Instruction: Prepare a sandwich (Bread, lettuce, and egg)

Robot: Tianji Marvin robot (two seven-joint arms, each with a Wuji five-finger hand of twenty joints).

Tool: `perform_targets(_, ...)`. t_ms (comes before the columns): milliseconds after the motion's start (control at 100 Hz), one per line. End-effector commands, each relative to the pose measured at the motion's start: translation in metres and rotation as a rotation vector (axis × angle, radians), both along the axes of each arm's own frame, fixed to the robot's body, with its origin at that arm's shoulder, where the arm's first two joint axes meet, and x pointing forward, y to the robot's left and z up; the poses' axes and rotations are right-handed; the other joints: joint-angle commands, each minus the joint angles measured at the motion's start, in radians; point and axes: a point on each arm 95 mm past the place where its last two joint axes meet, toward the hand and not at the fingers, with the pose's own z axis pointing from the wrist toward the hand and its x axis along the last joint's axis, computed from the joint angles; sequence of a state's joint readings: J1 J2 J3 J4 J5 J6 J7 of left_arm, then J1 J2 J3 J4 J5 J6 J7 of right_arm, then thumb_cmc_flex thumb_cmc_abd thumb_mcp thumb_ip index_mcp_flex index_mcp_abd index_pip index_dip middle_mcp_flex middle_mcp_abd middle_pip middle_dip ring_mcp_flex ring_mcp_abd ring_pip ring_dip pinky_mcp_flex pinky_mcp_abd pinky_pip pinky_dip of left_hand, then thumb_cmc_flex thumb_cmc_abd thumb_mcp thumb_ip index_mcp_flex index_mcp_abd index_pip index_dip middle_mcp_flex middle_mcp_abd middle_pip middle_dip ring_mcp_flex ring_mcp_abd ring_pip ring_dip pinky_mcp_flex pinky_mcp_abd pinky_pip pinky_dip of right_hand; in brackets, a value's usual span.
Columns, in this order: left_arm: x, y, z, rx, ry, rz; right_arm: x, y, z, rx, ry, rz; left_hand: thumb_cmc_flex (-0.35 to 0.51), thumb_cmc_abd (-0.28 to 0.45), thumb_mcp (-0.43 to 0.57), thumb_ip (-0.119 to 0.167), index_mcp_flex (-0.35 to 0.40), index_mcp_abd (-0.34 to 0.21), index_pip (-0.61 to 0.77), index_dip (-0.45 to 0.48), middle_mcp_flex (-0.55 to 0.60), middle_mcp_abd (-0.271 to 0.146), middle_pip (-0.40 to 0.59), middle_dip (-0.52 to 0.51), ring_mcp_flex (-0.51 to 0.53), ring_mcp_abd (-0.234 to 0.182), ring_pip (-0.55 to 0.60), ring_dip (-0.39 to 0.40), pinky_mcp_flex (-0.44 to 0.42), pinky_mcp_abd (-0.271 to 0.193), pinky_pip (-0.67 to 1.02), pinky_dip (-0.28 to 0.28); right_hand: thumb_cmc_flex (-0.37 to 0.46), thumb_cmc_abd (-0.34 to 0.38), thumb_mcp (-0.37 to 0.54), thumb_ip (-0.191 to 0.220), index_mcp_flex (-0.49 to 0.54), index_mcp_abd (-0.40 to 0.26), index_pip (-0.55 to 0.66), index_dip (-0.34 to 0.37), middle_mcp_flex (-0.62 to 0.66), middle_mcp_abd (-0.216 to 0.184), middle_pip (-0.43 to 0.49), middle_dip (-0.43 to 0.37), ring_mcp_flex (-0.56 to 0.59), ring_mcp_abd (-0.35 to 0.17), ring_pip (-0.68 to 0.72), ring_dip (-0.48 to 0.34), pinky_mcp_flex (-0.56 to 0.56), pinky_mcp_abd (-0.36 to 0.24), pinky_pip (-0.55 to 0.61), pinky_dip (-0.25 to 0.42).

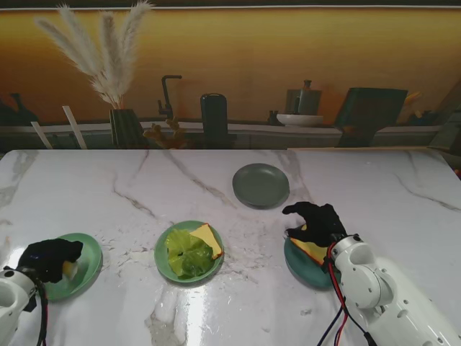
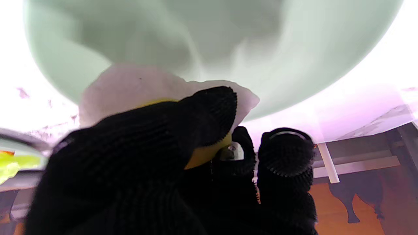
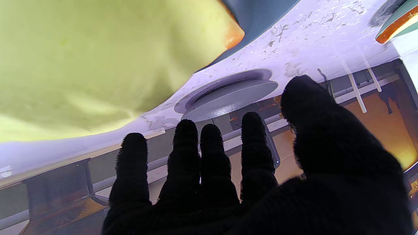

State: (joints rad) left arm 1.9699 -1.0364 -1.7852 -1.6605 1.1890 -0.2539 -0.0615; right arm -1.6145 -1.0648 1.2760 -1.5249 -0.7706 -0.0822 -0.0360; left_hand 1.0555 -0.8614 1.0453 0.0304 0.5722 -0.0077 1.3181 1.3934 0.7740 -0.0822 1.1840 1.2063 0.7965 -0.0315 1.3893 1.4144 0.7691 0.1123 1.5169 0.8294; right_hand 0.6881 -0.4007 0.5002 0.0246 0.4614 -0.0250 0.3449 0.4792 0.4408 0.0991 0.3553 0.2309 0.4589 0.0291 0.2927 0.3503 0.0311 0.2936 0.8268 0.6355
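Pinching soft white-and-yellow egg (image 2: 130,88), black knit left hand (image 2: 156,169), round green plate (image 2: 294,49)

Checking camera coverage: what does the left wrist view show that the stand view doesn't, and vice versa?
Left wrist only: a close view of the fried egg's white and a sliver of yolk between the closed fingers, so the grasp is readable.

Stand only: the right hand open over the bread on its teal plate, the empty grey plate, and the whole table layout.

Both: the left hand on the pale green plate, and the middle plate with lettuce, which the wrist view catches only at its edge.
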Motion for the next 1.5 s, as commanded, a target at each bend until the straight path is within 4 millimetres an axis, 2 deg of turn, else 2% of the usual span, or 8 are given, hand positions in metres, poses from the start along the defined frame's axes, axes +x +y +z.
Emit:
perform_targets(0,0.006,-0.006,0.015,-0.026,-0.042,-0.007,-0.001,0.008,-0.001,0.022,-0.002,0.007,0.043,0.038,0.072,0.087,0.045,0.011,0.001,0.003,0.089,-0.035,0.123,0.002,0.035,-0.048,0.005,0.023,0.008,0.024,0.044,0.008,-0.002,0.028,-0.027,0.014,0.007,-0.001,0.006,0.001,0.000,-0.015,0.012,0.008,0.022,-0.017,0.000,0.013,-0.020,0.008,0.011,-0.012)
perform_targets(200,0.020,-0.026,0.032,-0.108,-0.074,-0.066,-0.001,0.008,-0.001,0.029,-0.007,0.002,0.043,0.036,0.073,0.088,0.048,0.017,0.001,0.000,0.090,-0.031,0.123,0.003,0.035,-0.043,0.004,0.031,0.000,0.031,0.048,0.017,-0.004,0.030,-0.028,0.015,0.008,-0.001,0.006,0.001,-0.001,-0.016,0.012,0.008,0.023,-0.018,0.001,0.013,-0.020,0.008,0.011,-0.013)
perform_targets(930,0.085,-0.141,0.048,-0.440,0.040,-0.277,0.000,0.001,-0.001,0.051,-0.028,-0.030,0.048,0.031,0.075,0.068,0.058,0.031,-0.002,-0.029,0.097,-0.002,0.107,0.020,0.032,-0.009,-0.012,0.062,-0.038,0.068,0.063,0.060,-0.007,0.036,-0.029,0.016,0.009,0.000,0.004,0.001,-0.003,-0.013,0.009,0.008,0.019,-0.016,-0.001,0.013,-0.024,0.009,0.007,-0.013)
perform_targets(1200,0.089,-0.174,0.049,-0.517,0.149,-0.332,0.000,-0.001,-0.001,0.053,-0.029,-0.037,0.045,0.036,0.071,0.063,0.052,0.037,-0.007,-0.043,0.099,0.009,0.095,0.028,0.032,0.002,-0.021,0.065,-0.046,0.079,0.065,0.075,-0.011,0.045,-0.029,0.015,0.007,0.000,0.003,0.001,-0.004,-0.013,0.008,0.007,0.017,-0.016,-0.002,0.013,-0.024,0.008,0.007,-0.012)
perform_targets(1490,0.082,-0.194,0.037,-0.517,0.296,-0.400,0.001,-0.002,-0.001,0.058,-0.028,-0.038,0.041,0.047,0.057,0.072,0.041,0.040,-0.013,-0.058,0.095,0.017,0.071,0.041,0.029,0.010,-0.037,0.068,-0.061,0.089,0.063,0.093,-0.015,0.049,-0.028,0.014,0.010,0.002,0.002,0.002,-0.003,-0.013,0.007,0.008,0.016,-0.015,-0.003,0.013,-0.025,0.009,0.006,-0.011)
